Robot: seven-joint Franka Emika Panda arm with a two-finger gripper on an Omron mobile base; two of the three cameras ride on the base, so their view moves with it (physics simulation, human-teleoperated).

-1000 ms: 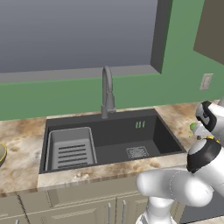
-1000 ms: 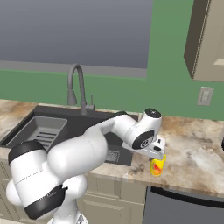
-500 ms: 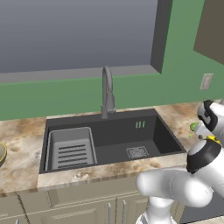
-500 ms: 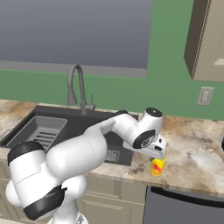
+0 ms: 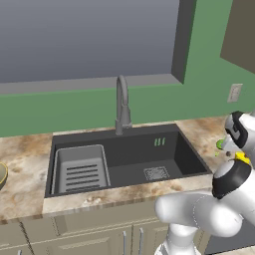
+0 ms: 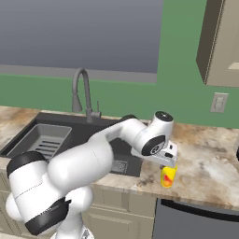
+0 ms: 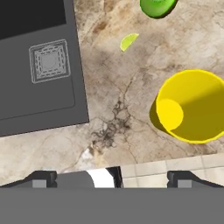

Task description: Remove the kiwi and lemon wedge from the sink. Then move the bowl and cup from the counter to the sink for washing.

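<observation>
The yellow cup (image 7: 192,107) stands upright on the marbled counter (image 7: 122,87) right of the sink (image 7: 39,78), its mouth facing the hand camera. My gripper (image 7: 113,179) hangs just above it, open, fingertips wide apart with nothing between them; the cup lies under the right fingertip side. From the right base view the gripper (image 6: 169,163) sits directly over the cup (image 6: 168,177). The kiwi (image 7: 157,6) and the lemon wedge (image 7: 128,41) rest on the counter beyond the cup, outside the basin. The bowl (image 5: 1,174) peeks in at the far left counter edge.
The sink (image 5: 124,159) holds a ribbed grey rack (image 5: 79,169) on its left and a square drain (image 5: 156,173). A gooseneck faucet (image 5: 122,104) rises behind it. A wall cabinet (image 6: 219,42) and an outlet (image 6: 218,102) are at the right.
</observation>
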